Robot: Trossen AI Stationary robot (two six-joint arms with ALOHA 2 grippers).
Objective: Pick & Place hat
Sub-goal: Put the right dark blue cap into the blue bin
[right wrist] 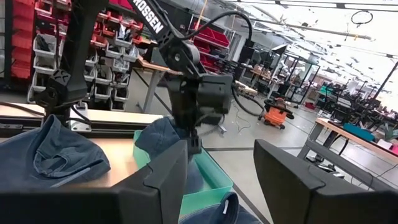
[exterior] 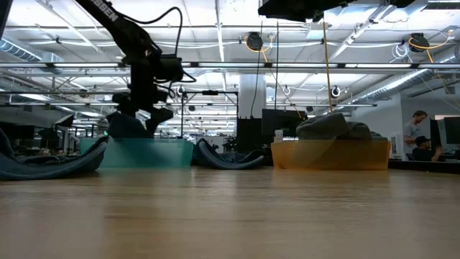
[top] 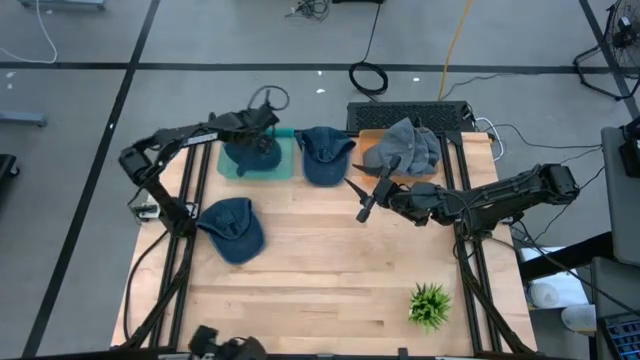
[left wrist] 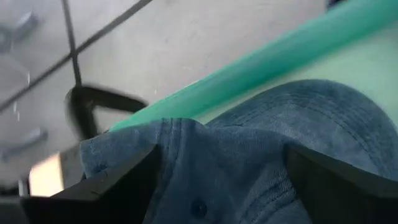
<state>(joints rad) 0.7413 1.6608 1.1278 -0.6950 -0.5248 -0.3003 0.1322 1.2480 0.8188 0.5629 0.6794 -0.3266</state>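
Left gripper (exterior: 141,115) over teal bin (exterior: 144,153)

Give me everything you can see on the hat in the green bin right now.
The hat in the green bin is a blue denim cap, soft and creased, with stitched panels and a small button on the crown. It sits inside the teal tray at the table's far left edge, partly above the rim. The left claw is directly over it, fingers spread wide on either side of the crown; whether they actually press the fabric isn't clear.
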